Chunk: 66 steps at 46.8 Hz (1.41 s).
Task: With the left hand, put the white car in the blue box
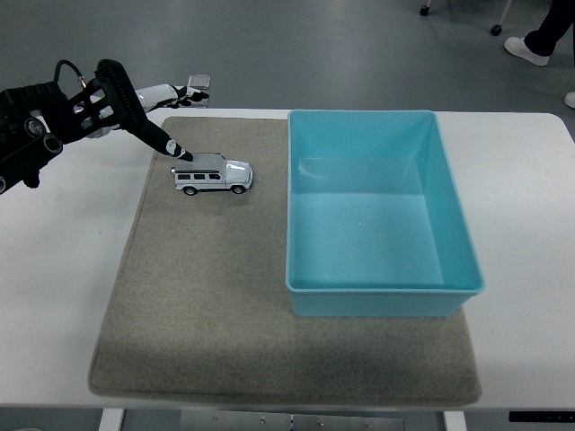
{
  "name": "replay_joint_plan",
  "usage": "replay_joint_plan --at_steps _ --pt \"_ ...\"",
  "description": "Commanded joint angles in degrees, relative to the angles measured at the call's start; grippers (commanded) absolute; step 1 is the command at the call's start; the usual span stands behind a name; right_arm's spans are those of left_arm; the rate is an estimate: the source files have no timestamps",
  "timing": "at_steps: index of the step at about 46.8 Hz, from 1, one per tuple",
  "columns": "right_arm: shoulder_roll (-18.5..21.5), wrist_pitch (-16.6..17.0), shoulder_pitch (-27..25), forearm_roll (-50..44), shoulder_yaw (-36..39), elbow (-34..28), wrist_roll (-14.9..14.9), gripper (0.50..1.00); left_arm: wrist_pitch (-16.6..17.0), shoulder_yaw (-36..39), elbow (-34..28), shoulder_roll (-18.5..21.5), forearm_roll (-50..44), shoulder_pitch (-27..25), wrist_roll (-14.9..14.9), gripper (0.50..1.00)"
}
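Note:
The white toy car (212, 174) stands on its wheels on the grey mat (216, 296), left of the blue box (382, 287), its front toward the box. My left hand (135, 109) comes in from the left edge, above and left of the car. Its fingers (166, 144) are spread and hold nothing; one long fingertip reaches down to the car's rear roof edge. The blue box is open-topped and holds nothing. My right arm does not show.
The mat covers the middle of the white table (54, 269). A person's shoes (530, 49) show on the floor at the top right, well beyond the table.

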Motion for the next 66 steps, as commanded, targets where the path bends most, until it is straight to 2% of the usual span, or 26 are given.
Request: replay_joint_plan --at_steps 1,14,27,32,37,46,57,63,66 --pt "0.0 0.0 0.0 0.0 0.0 0.0 0.0 0.936 1.45 1.29 0.02 -0.56 2.32 -0.05 0.01 0.999" --pt "0.0 0.0 0.0 0.0 0.0 0.0 0.0 0.936 1.37 1.38 -0.51 -2.67 3.47 -0.4 0.01 0.999" --pt "0.0 0.0 0.0 0.0 0.0 0.0 0.0 0.936 1.1 0.68 -7.45 1.37 2.42 -1.02 0.01 0.996" --pt "0.0 0.0 0.0 0.0 0.0 0.0 0.0 0.936 -0.04 0.68 -8.77 1.9 2.42 -1.02 0.01 0.996" --pt "0.0 0.0 0.0 0.0 0.0 0.0 0.0 0.936 -1.09 1.03 -8.42 1.46 2.5 -0.85 0.1 0.996" --pt "0.0 0.0 0.0 0.0 0.0 0.0 0.0 0.936 -1.01 1.38 -7.63 1.02 3.29 -0.67 0.1 0.996" --pt "0.0 0.0 0.0 0.0 0.0 0.0 0.0 0.936 -1.01 2.08 -5.96 -2.14 3.82 -0.32 0.28 0.988" --pt "0.0 0.0 0.0 0.0 0.0 0.0 0.0 0.936 -0.22 4.19 -5.61 -3.19 3.91 -0.58 0.28 0.969" --pt "0.0 0.0 0.0 0.0 0.0 0.0 0.0 0.936 -0.22 4.28 -5.26 -3.46 3.91 -0.58 0.28 0.932"
